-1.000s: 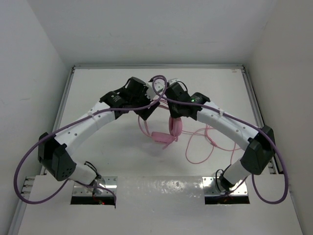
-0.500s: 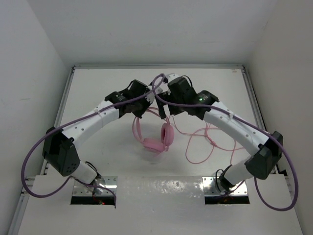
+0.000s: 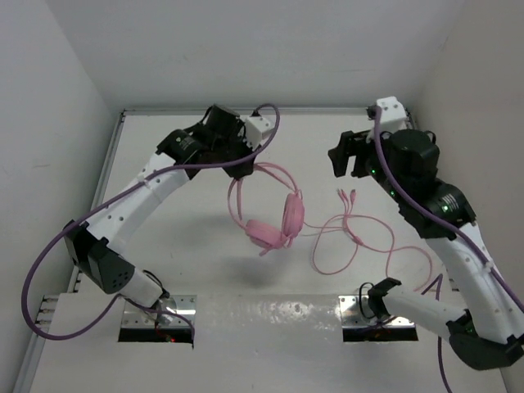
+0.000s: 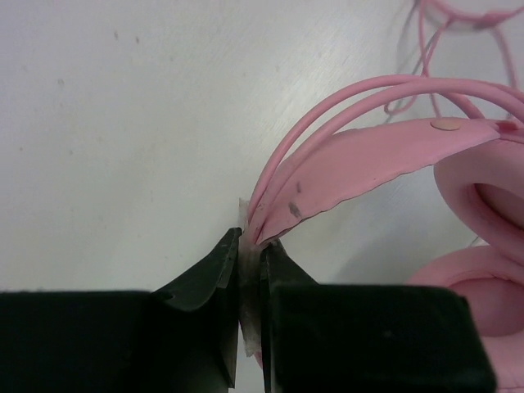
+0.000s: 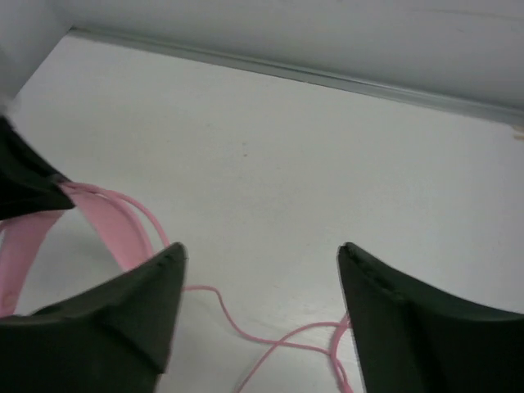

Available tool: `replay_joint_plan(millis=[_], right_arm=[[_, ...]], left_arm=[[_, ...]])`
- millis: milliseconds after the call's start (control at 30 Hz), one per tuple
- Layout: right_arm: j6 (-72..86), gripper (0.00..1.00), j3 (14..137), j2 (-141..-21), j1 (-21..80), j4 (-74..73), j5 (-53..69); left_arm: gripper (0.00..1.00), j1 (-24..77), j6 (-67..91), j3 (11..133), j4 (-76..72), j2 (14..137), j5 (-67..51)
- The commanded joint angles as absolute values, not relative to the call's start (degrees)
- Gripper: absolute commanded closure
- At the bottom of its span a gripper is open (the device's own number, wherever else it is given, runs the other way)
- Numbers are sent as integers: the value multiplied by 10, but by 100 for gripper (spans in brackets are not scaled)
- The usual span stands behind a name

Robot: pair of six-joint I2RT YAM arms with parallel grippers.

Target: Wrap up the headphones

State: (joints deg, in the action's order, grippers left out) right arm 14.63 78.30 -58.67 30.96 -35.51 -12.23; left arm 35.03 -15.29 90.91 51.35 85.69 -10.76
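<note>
The pink headphones (image 3: 282,219) hang by their thin headband (image 3: 274,173) from my left gripper (image 3: 243,169), which is shut on the band's top. In the left wrist view the fingertips (image 4: 250,246) pinch the band's end (image 4: 360,160), and the padded earcups (image 4: 483,205) lie off to the right. The long pink cable (image 3: 356,237) trails in loose loops over the table to the right of the earcups. My right gripper (image 3: 347,161) is open, raised and well right of the headphones. Between its fingers (image 5: 262,254) only table and cable (image 5: 270,340) show.
White walls enclose the table on the left, back and right, with a metal rail (image 3: 262,110) along the back edge. Thick purple arm cables (image 3: 266,135) loop near the left wrist and along both arms. The arm bases sit at the near edge.
The right gripper opened, let go of the headphones and swung away to the right. The left gripper shut on the headband and shifted slightly back-left. The headphones now hang from it alone.
</note>
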Motion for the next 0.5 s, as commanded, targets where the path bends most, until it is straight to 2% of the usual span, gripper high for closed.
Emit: replay_joint_plan(millis=[0,200,300,367,400,467], right_arm=[[113,15,734,-559,273,-346,-131],[65,11,742,-590,245,-395,-142],[40,10,743,-625,209,-400,-114],[22,10,724,-634,183,-371,-41],[17,10,710,-632,165,-353,-11],[11,10,663,-625,154,-288,68]], left_arm=[[100,342,-90,1019,509,869,-177],[100,338,-22,1126,492,907,-128],[100,299,27,1139,480,913,-126],[100,258,66,1129,470,918,-158],[100,204,80,1115,465,921,-218],[100,158,118,1098,455,931,-266]])
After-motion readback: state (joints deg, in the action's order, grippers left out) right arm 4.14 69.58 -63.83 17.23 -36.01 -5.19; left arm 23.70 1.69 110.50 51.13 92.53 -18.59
